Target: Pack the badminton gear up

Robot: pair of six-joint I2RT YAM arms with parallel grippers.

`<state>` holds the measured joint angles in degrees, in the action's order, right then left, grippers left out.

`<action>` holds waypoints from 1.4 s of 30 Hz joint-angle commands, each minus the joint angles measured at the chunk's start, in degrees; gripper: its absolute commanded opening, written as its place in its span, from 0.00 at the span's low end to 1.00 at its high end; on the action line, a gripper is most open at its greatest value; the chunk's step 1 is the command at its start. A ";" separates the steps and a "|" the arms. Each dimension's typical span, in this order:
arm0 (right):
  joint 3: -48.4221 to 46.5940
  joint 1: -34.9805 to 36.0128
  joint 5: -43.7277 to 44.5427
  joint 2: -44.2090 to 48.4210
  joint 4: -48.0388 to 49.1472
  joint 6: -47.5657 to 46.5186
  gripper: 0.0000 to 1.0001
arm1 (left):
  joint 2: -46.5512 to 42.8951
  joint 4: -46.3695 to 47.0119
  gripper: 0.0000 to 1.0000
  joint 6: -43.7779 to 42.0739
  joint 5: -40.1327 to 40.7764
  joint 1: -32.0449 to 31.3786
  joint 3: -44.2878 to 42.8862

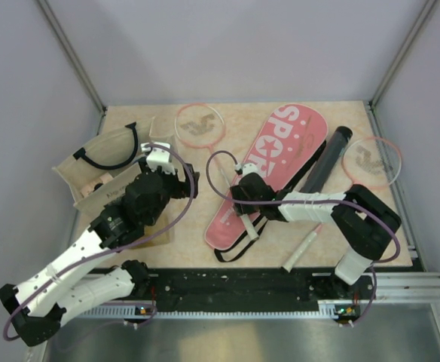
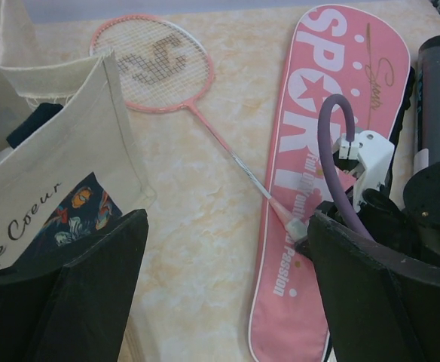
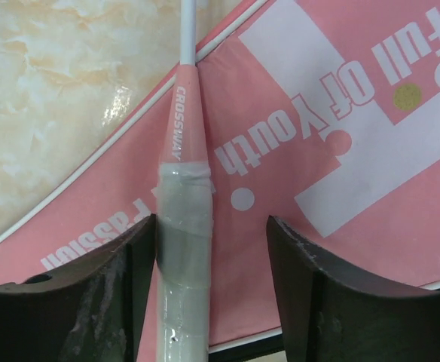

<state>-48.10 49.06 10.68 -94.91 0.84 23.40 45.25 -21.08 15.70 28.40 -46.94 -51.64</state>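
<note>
One pink-rimmed racket (image 1: 200, 124) lies with its head at the back and its white shaft running onto the pink "SPORT" cover (image 1: 276, 170). My right gripper (image 3: 212, 234) is open and straddles the racket's wrapped handle (image 3: 184, 249), which rests on the cover (image 3: 318, 151) and touches the left finger. In the top view the right gripper (image 1: 245, 197) sits low over the cover. The second racket (image 1: 371, 160) lies at the right beside the black tube (image 1: 325, 162). My left gripper (image 2: 227, 249) is open and empty above bare table, between the bag and the cover (image 2: 318, 151). No shuttlecock is in view.
A beige tote bag (image 1: 103, 166) with black handles lies open at the left, close to my left gripper (image 1: 181, 181). A flat brown cardboard piece (image 1: 154, 230) lies under the left arm. Grey walls enclose the table on three sides.
</note>
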 commanded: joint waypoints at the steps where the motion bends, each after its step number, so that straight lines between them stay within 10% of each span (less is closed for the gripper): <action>1: -1.74 1.48 2.42 -2.64 2.15 0.24 0.55 | 0.27 0.95 0.91 4.94 -0.18 -0.08 -0.75; 15: 4.85 1.57 5.06 14.30 3.55 6.75 0.09 | 6.15 2.54 0.84 14.61 -3.18 -0.08 1.19; 42: 21.37 1.65 2.34 40.33 1.97 14.83 0.09 | 40.34 26.43 0.77 28.07 -5.64 0.00 -3.99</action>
<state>-27.79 50.11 13.69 -57.19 -1.69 37.32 82.83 -2.81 41.10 22.96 -46.94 -51.86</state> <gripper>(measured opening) 0.294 0.765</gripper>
